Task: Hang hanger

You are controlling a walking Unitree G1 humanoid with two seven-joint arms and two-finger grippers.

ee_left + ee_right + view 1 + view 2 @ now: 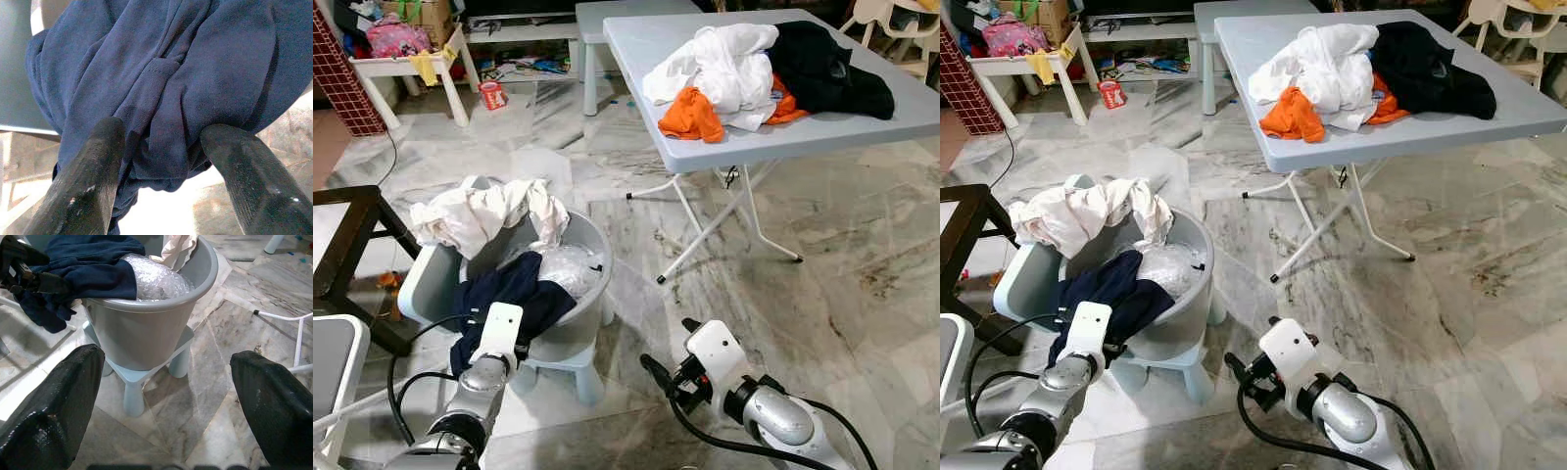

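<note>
1. Navy-blue cloth (195, 73) hangs over the near rim of the round grey plastic tub (592, 284), and my left gripper (161, 161) is at it — the two black fingers stand a little apart with a fold of the cloth between them, though I cannot tell whether they are pinching it.
2. That tub stands on a small pale-blue plastic stool (142, 377), with a white crumpled garment (480, 211) draped over its far rim and a clear plastic wrapping (156, 281) bunched inside.
3. My right gripper (166, 401) hangs low over the marble floor (822, 255) just beside the stool, fingers spread wide and holding nothing.
4. Beyond, a grey folding table (656, 49) carries a heap of clothes — white (724, 59), orange (690, 113) and black (822, 64).
5. I can make out no hanger in any of these views.
</note>
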